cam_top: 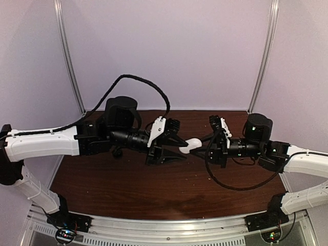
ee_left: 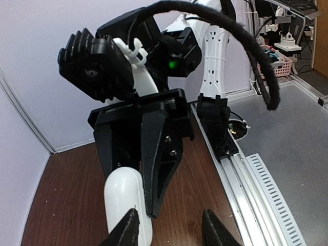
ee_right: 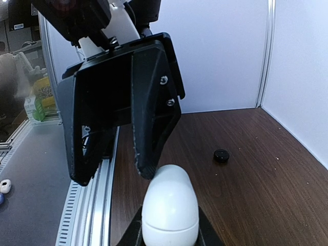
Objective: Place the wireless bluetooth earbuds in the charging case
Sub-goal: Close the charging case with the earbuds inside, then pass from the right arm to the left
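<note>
Right wrist view, right end effector (ee_right: 169, 234) clamped on charging case (ee_right: 170, 207), left end effector (ee_right: 114, 178) open just beside it

Centre gap: left gripper (cam_top: 178, 147) & right gripper (cam_top: 204, 146) stood tip to tip above table (cam_top: 128, 189); charging case (cam_top: 192, 145) filled the space betw. them, no way through.
Left jaws: apart, case end just beside one finger.
Near side: open wood in front of both arms.
Left: small black object (ee_right: 221, 155) on wood under left arm, well apart from grippers.
Cables: cable loop (cam_top: 230, 184) sagged low under right arm; second cable (cam_top: 148, 84) arced over left arm.
Bounds: side walls (cam_top: 302, 77) closed both flanks.
</note>
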Controlling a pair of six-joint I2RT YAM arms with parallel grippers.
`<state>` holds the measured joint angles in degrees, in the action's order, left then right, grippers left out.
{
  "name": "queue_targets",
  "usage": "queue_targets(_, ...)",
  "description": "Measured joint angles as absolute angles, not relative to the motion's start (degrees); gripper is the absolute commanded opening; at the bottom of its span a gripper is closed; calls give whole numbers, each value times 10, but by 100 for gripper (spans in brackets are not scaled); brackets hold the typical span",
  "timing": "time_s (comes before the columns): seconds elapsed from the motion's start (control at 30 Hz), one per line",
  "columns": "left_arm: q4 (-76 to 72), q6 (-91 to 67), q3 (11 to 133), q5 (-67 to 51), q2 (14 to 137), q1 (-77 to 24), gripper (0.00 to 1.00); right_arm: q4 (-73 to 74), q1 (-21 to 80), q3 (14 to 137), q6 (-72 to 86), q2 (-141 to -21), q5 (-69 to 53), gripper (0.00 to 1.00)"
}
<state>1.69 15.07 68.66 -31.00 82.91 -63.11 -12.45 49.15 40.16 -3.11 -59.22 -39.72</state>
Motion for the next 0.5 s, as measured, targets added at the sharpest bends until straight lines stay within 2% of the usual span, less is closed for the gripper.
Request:
queue_targets(0.2, -2, 157, 649, -248, 784, -631, 63, -136, 490, 397, -24, -592, -396, 0)
queue_targets(0.33, -25, 164, 616, -208, 749, -631, 63, -149, 490, 392, -15, -592, -397, 0)
queue_targets(0.5, -29, 179, 625, -201, 772, -631, 58, -158, 490, 391, -8, -592, -398, 0)
